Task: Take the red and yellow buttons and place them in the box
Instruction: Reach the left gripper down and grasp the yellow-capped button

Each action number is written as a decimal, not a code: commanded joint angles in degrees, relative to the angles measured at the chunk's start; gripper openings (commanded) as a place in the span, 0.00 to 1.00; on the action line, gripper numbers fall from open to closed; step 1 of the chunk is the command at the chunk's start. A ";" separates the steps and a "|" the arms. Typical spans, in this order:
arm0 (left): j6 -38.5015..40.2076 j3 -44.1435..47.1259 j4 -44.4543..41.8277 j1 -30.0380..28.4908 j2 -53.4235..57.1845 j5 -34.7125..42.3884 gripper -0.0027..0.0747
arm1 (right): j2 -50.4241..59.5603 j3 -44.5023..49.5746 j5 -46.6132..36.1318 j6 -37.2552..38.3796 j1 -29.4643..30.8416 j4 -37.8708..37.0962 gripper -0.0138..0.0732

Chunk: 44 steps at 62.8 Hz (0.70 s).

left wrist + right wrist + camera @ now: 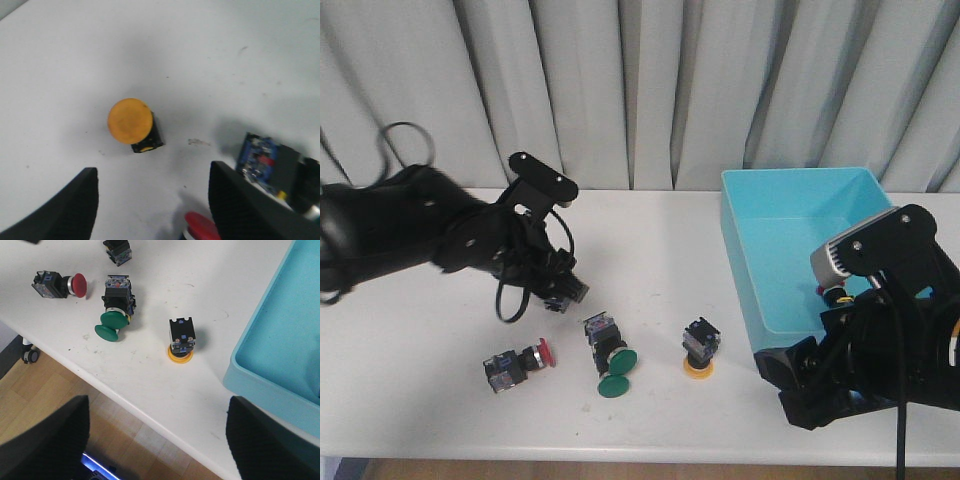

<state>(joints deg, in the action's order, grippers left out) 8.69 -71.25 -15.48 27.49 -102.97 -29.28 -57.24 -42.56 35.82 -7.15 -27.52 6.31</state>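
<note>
Right, both end effectors gape wide, empty: left end effector [152,210], right end effector [157,445]. Yellow button [181,339] at 12 o'clock looks light, rigid, slippery-capped; grip its black body.

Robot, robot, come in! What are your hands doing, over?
Left gripper open over a yellow button. Right gripper open, empty, beside the box. Green button near, not blocking.
</note>
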 commanded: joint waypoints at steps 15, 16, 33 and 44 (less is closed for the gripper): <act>2.90 -17.85 -2.07 -1.30 -12.40 -7.84 0.65 | 0.82 -1.45 -3.56 -0.68 -0.13 -0.06 0.80; 2.82 -18.45 -2.01 -1.30 -12.92 -8.22 0.65 | 0.82 -1.45 -3.56 -0.68 -0.13 -0.06 0.80; 2.68 -24.38 -0.35 -1.24 -19.06 -9.70 0.65 | 0.82 -1.45 -3.56 -0.68 -0.13 -0.06 0.80; 2.74 -24.33 -0.20 -1.23 -20.08 -8.27 0.60 | 0.82 -1.45 -3.56 -0.68 -0.13 -0.06 0.80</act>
<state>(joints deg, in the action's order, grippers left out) 10.91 -93.73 -15.64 26.14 -126.23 -39.78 -57.24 -42.56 35.81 -7.17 -27.52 6.31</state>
